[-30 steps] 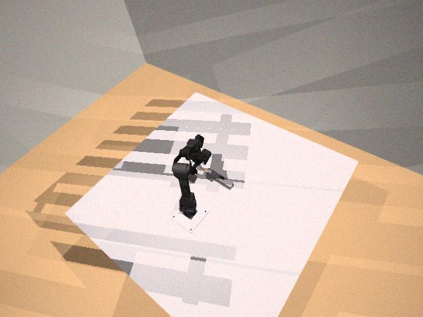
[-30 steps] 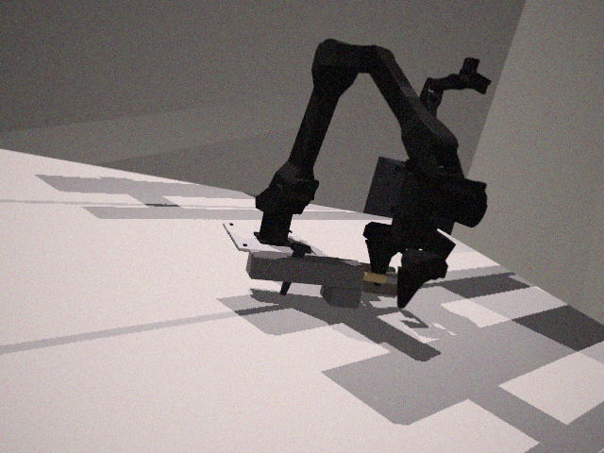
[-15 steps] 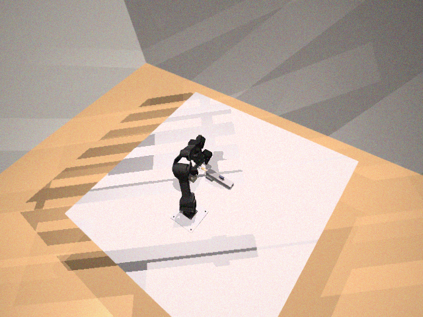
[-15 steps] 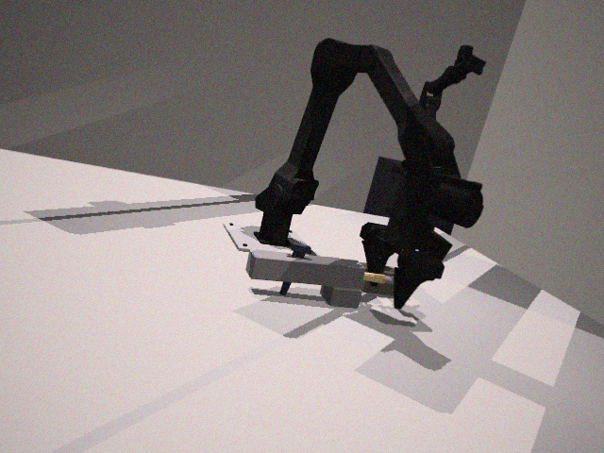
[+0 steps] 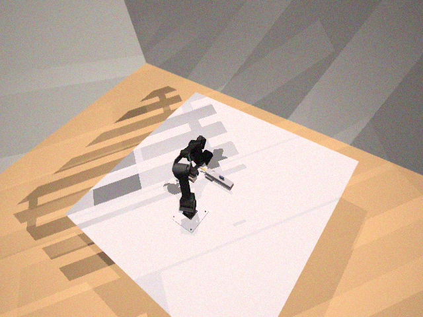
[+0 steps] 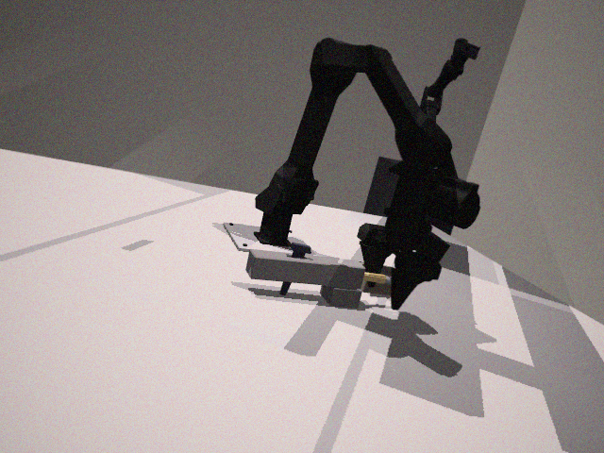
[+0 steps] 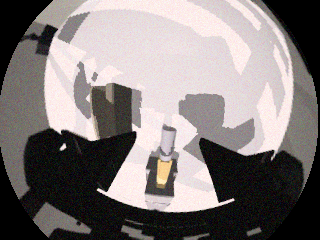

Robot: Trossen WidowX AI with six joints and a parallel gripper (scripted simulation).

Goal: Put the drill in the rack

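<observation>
Grey walls [image 5: 68,41] [image 6: 146,73], seemingly window-striped light.

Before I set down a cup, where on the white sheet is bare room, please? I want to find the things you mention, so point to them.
In the top view, I see room on the white sheet [image 5: 273,211] [image 6: 146,341] [image 7: 165,50] between the grey bar [image 5: 223,182] [image 6: 293,268] [image 7: 153,188] and the right corner, also below the base plate [image 5: 191,228] [image 6: 236,240]. It is crowded where the open gripper [image 5: 200,164] [image 6: 385,293] [image 7: 168,138] straddles the bar's end.
</observation>
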